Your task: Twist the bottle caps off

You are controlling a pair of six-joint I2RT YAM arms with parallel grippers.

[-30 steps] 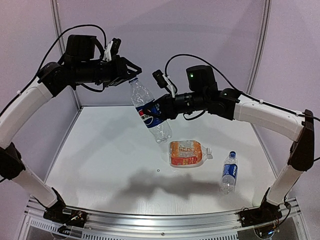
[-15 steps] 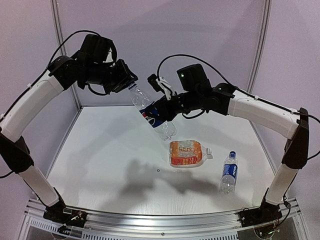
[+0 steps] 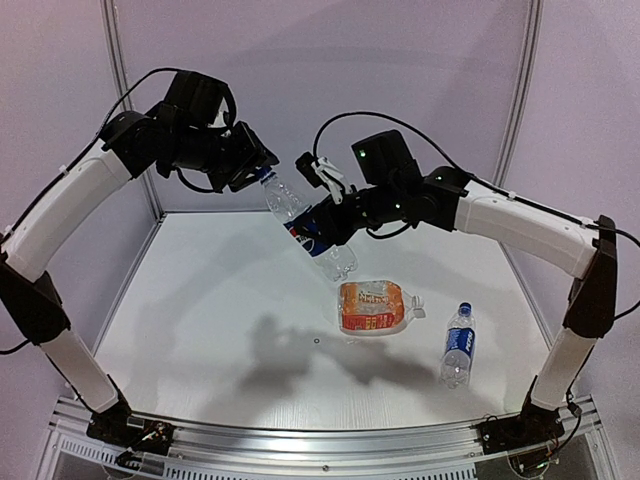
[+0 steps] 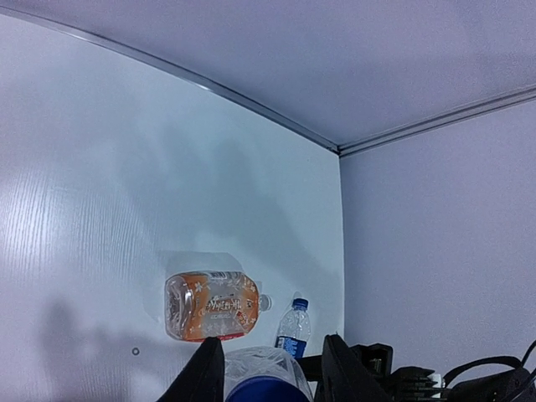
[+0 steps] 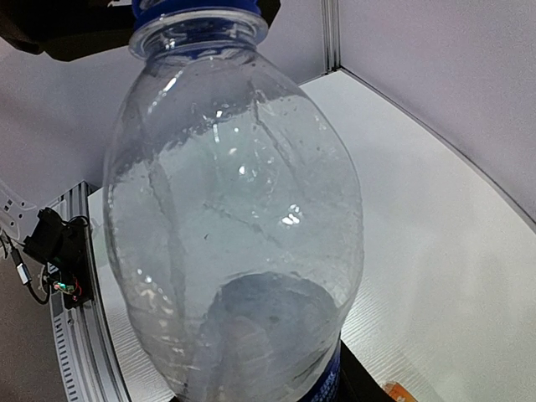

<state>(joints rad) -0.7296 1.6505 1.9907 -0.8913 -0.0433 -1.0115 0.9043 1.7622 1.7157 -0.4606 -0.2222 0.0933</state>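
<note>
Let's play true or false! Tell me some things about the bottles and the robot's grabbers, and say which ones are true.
The right gripper holds the big clear bottle in the air. True.
The orange-labelled bottle stands upright. False: it lies on its side on the table.
The small blue-labelled bottle has no cap. False: its blue cap is on.
The left gripper has a finger on each side of the big bottle's cap. True.

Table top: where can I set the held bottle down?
The whole left half of the white table is bare, from its left edge to the squat orange-labelled bottle. The near strip before the metal rail is bare too. It is tight on the right, between that bottle and the slim blue-capped bottle. The held clear bottle hangs over the far middle.
</note>
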